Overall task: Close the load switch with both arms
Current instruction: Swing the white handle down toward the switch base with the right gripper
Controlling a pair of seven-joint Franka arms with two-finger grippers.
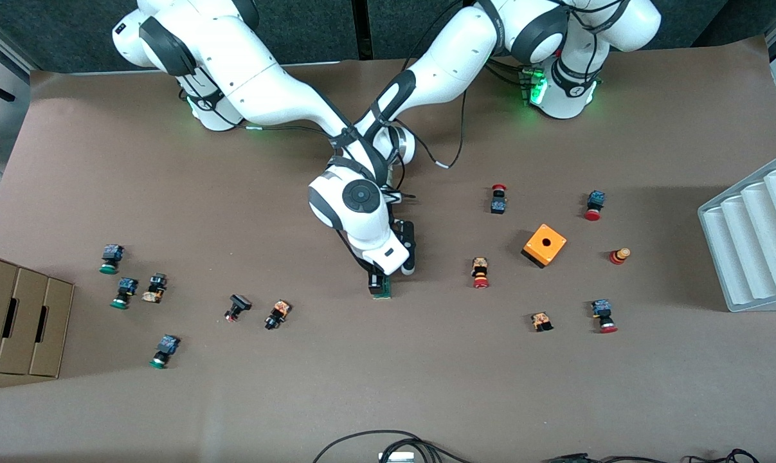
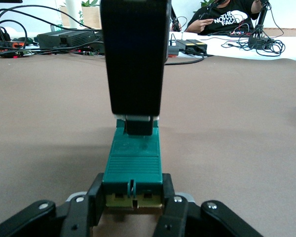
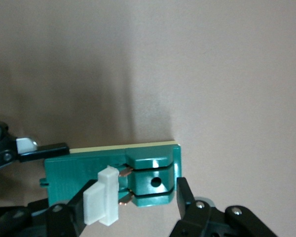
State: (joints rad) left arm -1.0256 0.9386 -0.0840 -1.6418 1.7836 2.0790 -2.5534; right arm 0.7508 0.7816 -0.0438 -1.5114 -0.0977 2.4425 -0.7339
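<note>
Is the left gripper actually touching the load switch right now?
Touching. In the left wrist view the left gripper has a finger pressed against each side of the load switch at its near end, with no gap showing.
</note>
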